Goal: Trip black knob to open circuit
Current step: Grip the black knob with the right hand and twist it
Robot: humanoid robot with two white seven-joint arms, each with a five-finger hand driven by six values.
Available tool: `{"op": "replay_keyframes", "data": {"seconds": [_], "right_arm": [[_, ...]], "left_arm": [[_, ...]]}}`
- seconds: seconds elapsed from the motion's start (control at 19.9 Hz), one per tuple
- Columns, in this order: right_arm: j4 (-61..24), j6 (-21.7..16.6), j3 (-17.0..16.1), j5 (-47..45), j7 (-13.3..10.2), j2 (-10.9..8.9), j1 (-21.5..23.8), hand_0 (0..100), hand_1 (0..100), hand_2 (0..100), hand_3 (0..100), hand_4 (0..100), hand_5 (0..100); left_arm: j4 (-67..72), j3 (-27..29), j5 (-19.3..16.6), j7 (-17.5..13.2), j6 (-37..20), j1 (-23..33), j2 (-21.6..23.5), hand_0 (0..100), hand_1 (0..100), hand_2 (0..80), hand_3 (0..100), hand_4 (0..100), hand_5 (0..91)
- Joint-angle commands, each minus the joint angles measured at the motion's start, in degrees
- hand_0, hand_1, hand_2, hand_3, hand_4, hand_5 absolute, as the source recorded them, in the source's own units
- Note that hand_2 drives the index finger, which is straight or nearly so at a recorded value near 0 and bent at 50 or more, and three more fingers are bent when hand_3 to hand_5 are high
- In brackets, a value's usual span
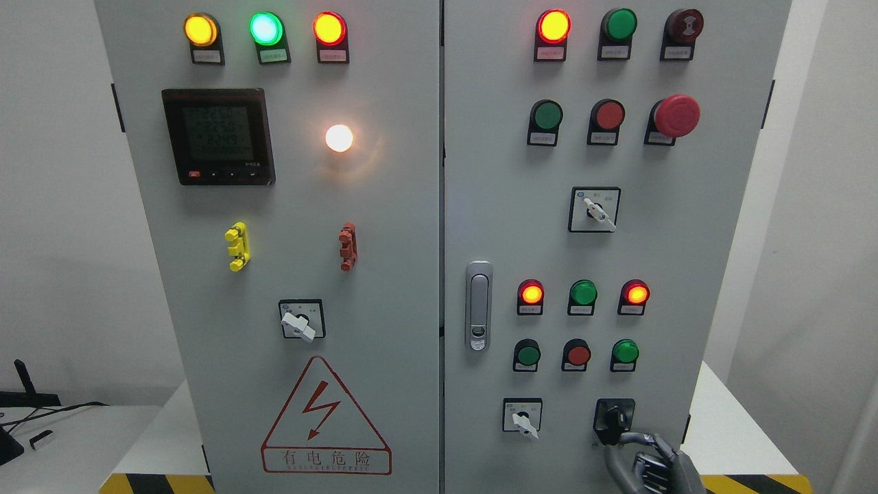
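The right robot hand (648, 461) reaches up from the bottom edge of the grey control cabinet (439, 226), its dark metallic fingers (634, 437) loosely curled, the thumb and index finger holding the black knob (614, 418) between their tips. The black knob sits in a black square plate at the lower right corner of the cabinet's right door, just beside a white selector switch (525, 420) to its left. Above it runs a row of green and red push buttons (578, 353), and higher still three indicator lamps (583, 293), the outer two glowing red. A large red emergency stop button (675, 115) stands near the door's upper right corner. The left door carries a digital meter (218, 136) and a lightning warning triangle (325, 418).
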Motion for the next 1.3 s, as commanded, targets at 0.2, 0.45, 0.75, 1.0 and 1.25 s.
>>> {"op": "replay_keyframes", "data": {"seconds": [0.2, 0.45, 0.75, 1.0, 1.25], "right_arm": [[0.48, -0.06, 1.2, -0.03, 0.06, 0.97, -1.34, 32, 71, 45, 100, 100, 93], [0.48, -0.06, 1.2, 0.06, 0.06, 1.15, -1.34, 33, 71, 45, 100, 100, 93], [0.57, -0.15, 1.03, 0.06, 0.06, 1.15, -1.17, 33, 71, 45, 100, 100, 93], [0.57, -0.24, 0.94, 0.76, 0.06, 1.15, -0.99, 33, 71, 45, 100, 100, 93], [1.28, -0.5, 0.42, 0.85, 0.06, 1.15, -0.81, 33, 71, 45, 100, 100, 93]], "left_arm": [[0.0, 0.0, -1.76, 0.03, 0.03, 0.0, 0.02, 12, 39, 0.0, 0, 0, 0.0], [0.0, 0.0, -1.76, 0.03, 0.03, 0.0, 0.02, 12, 39, 0.0, 0, 0, 0.0], [0.0, 0.0, -1.76, 0.03, 0.03, 0.0, 0.02, 12, 39, 0.0, 0, 0, 0.0], [0.0, 0.0, -1.76, 0.03, 0.03, 0.0, 0.02, 12, 39, 0.0, 0, 0, 0.0], [0.0, 0.0, -1.76, 0.03, 0.03, 0.0, 0.02, 12, 39, 0.0, 0, 0, 0.0]]}}
